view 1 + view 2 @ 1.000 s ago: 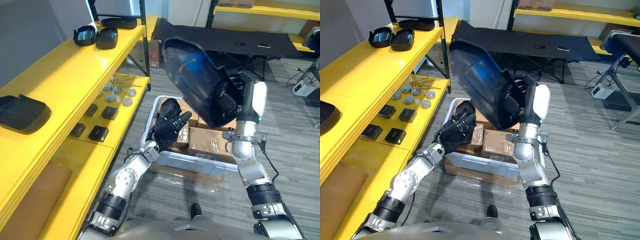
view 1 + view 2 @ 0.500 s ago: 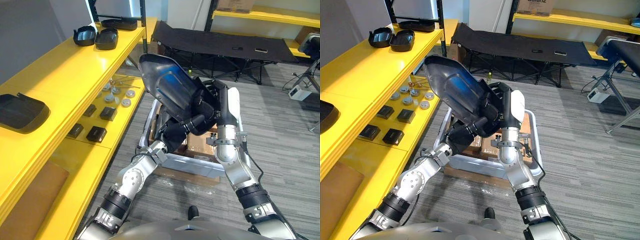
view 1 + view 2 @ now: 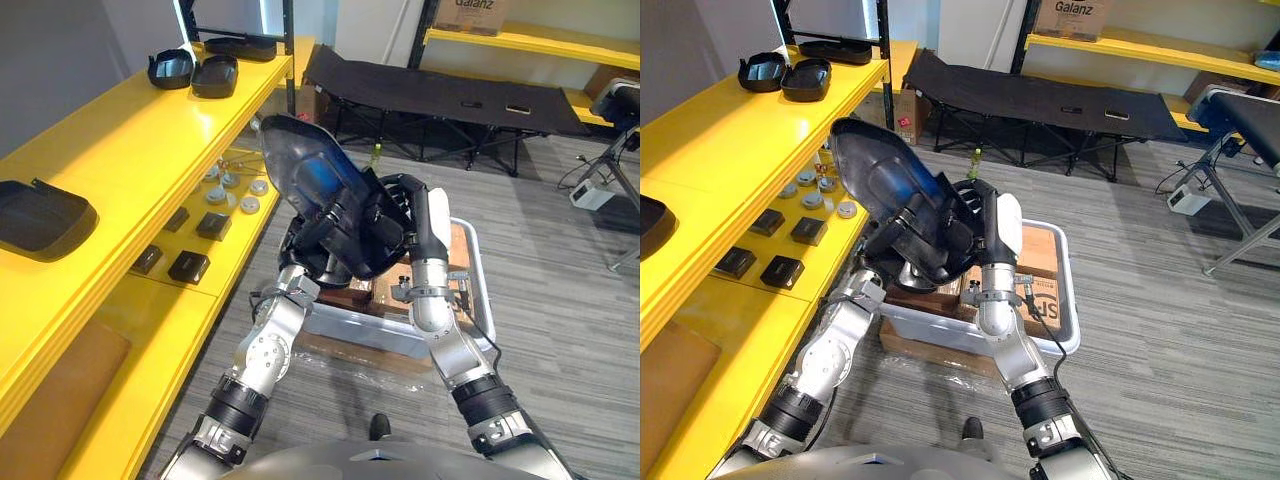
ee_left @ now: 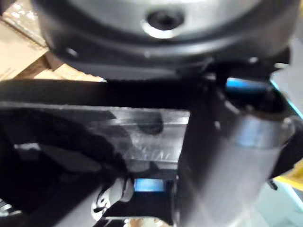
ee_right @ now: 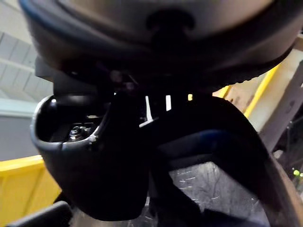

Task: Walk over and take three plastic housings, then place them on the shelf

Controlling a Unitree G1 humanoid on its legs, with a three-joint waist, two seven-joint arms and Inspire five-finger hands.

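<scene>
Large black housing (image 3: 305, 170) was up in the air between both hands, tilted, its broad glossy end raised toward the yellow shelf (image 3: 130, 140) and its lower end down among the fingers. It hung above the shelf-side end of a white bin (image 3: 478, 290).

Right hand (image 3: 392, 232): at the housing's lower end, fingers wrapped round it, grasping. Left hand (image 3: 318, 240): came up from below on the shelf side, fingers still spread at the housing's edge, starting to close. The two hands sat close together, almost touching.

Bin stood on the grey floor just beside the shelf, with brown boxes (image 3: 1035, 250) inside.

Shelf top carried more dark housings: one flat housing (image 3: 42, 218) near the robot, a pair of cupped housings (image 3: 192, 72) side by side toward the far end, and another long one (image 3: 240, 44) beyond them by the post.

Lower board of the shelf held small black blocks (image 3: 188, 266) and, farther along, a cluster of round metal discs (image 3: 240, 192).

A black cot (image 3: 440, 95) stood behind the bin, well apart from it.
</scene>
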